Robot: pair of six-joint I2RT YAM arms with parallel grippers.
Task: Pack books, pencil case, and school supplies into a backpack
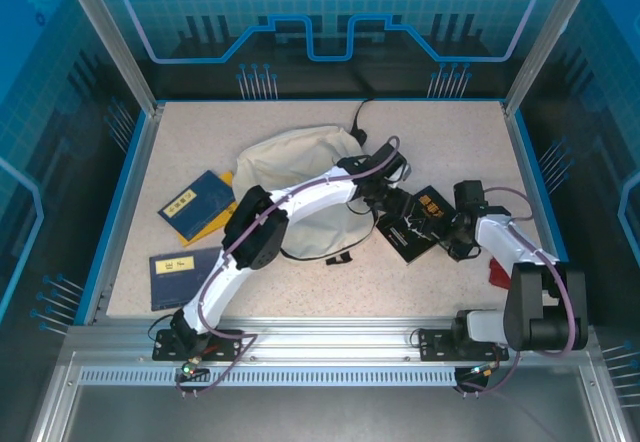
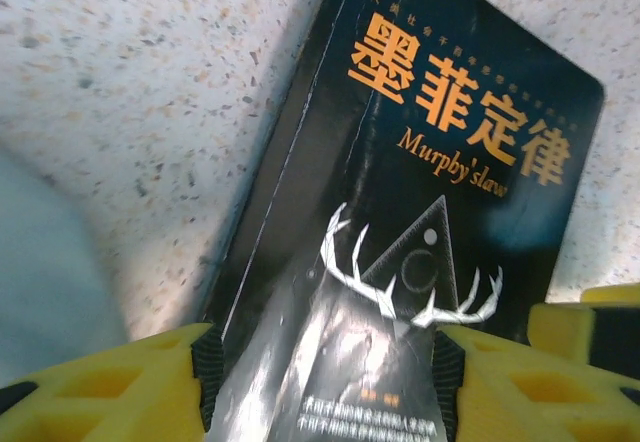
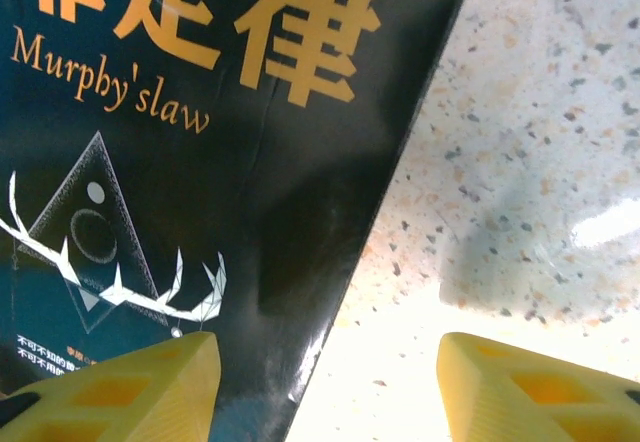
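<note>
The cream backpack (image 1: pixel 300 162) lies at the table's middle, with my left arm reaching over it. To its right lies a black book (image 1: pixel 410 240) with orange lettering and a white antler drawing. My left gripper (image 1: pixel 385 197) is over the book's left edge. In the left wrist view its yellow fingers (image 2: pixel 150 382) stand apart, and the glossy cover (image 2: pixel 440 162) fills the gap between them (image 2: pixel 320 392). My right gripper (image 1: pixel 440 230) is open (image 3: pixel 330 382) astride the book's right edge (image 3: pixel 200 162), one finger over the cover and one over bare table.
Two more books lie at the left, one blue over yellow (image 1: pixel 192 205) and one blue (image 1: pixel 183 264). A small red item (image 1: pixel 500 270) sits by the right arm; I cannot tell whether it is the pencil case. Blue rails (image 1: pixel 120 202) edge the speckled table.
</note>
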